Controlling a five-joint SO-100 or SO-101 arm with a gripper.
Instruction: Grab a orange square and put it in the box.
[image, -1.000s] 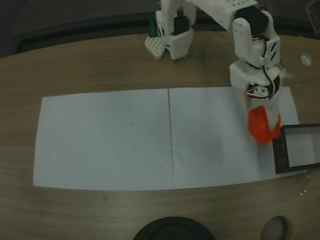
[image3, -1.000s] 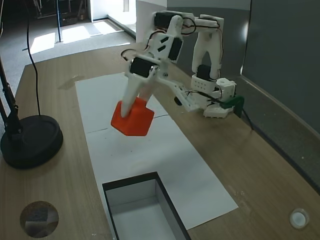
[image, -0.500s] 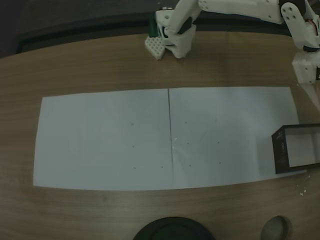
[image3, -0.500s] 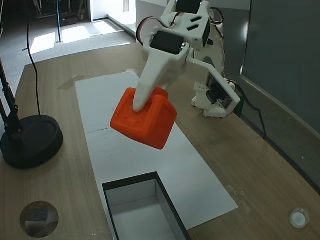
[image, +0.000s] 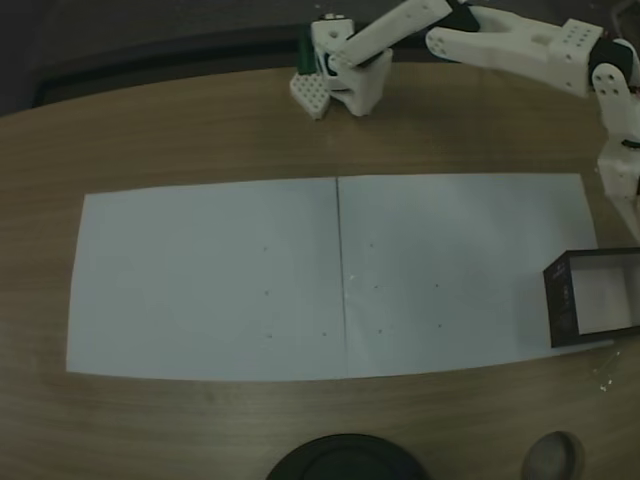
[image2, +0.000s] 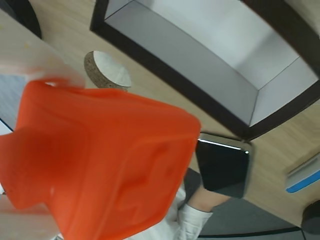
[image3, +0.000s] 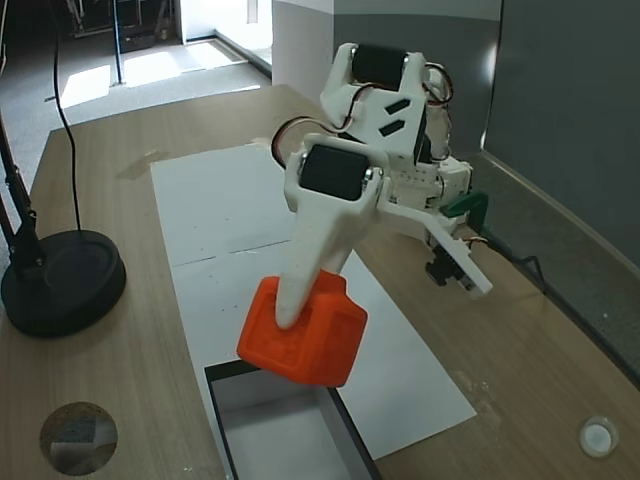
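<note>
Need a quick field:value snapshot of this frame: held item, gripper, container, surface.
held item: bright orange-red cube with rounded edges, raised off the table
gripper: white two-finger gripper shut on the cube
container: open-topped rectangular box with dark walls and pale interior, nothing inside where visible
cube vs box: above the box's far edge in a fixed view
surface: white paper sheets on wooden table

In a fixed view the box (image3: 340, 420) is getting cut off by the bottom edge, and the orange square (image3: 305, 335) is hiding its far wall. In the wrist view the fingers (image2: 30, 75) are looking blurry.
</note>
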